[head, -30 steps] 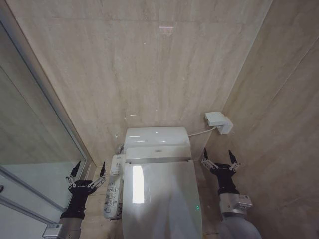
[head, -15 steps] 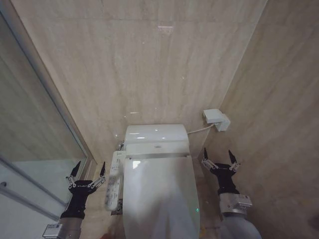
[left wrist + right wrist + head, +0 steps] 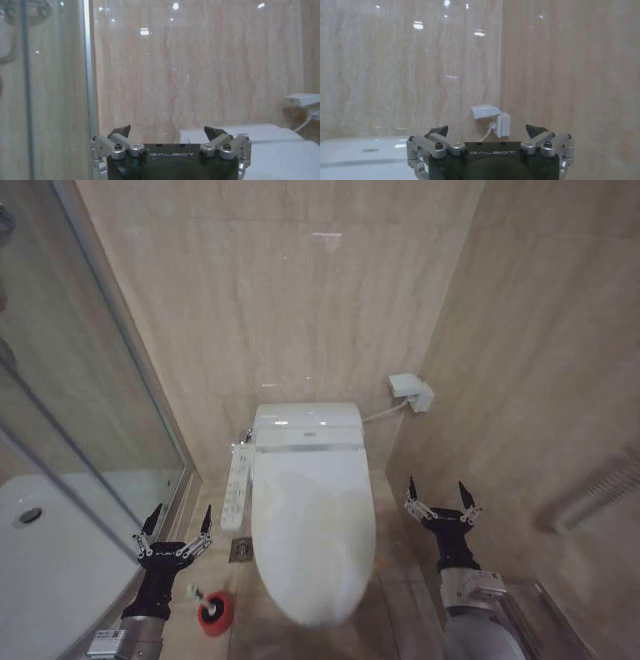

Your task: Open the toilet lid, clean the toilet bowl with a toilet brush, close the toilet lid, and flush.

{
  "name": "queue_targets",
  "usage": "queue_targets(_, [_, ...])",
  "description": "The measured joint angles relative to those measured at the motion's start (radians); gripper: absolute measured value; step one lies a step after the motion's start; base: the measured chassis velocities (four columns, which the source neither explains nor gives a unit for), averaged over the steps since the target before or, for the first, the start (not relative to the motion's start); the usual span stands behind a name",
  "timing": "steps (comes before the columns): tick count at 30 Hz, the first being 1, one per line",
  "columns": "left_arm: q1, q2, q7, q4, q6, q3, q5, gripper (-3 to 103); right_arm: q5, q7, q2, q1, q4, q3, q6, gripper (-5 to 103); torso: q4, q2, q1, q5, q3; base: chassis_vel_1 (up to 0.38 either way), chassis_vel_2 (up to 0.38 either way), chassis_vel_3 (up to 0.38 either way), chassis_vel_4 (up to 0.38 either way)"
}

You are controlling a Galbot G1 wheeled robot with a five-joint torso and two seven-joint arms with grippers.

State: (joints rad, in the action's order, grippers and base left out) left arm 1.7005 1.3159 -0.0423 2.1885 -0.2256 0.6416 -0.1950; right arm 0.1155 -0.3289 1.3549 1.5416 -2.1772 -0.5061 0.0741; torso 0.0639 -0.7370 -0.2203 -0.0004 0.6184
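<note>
The toilet lid point(image 3: 308, 530) is down, a glossy white oval covering the toilet bowl, which is hidden under it. The toilet brush point(image 3: 211, 610) stands in its small red holder on the floor at the lid's front left, its white handle poking up. My left gripper point(image 3: 179, 523) hangs open just left of the toilet, above the brush holder. My right gripper point(image 3: 440, 496) is open to the right of the toilet, apart from it. In the wrist views, the left gripper point(image 3: 167, 132) and the right gripper point(image 3: 487, 130) are both open and hold nothing.
A long white button panel point(image 3: 236, 488) runs along the toilet's left side. A glass shower screen point(image 3: 90, 420) and white shower tray point(image 3: 45, 560) lie to the left. A white wall socket box point(image 3: 410, 391) with a cable sits behind right. Beige walls close in at the back and right.
The camera has pulled back and the whole view shifted: the toilet now looks smaller and entire, and the red brush holder and shower tray have come into view. Both grippers stay open.
</note>
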Motion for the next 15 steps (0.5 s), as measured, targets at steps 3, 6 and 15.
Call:
queue_targets(3, [0.0,0.0,0.0,0.0,0.0,0.0,0.0,99,0.0,0.0,0.0,0.0,0.0,0.0,0.0,100,-0.0001,0.0,0.0,0.0011,0.0,0.364,-0.35,-0.345,0.348])
queue_targets(6, [0.0,0.0,0.0,0.0,0.0,0.0,0.0,99,0.0,0.0,0.0,0.001,0.0,0.0,0.0,100,0.0001,0.0,0.0,0.0001,0.0,0.338,-0.363,-0.336,0.329])
queue_targets(15, [0.0,0.0,0.0,0.0,0.0,0.0,0.0,99,0.0,0.0,0.0,0.001,0.0,0.0,0.0,100,0.0,0.0,0.0,0.0003,0.0,0.236,-0.246,-0.257,0.241])
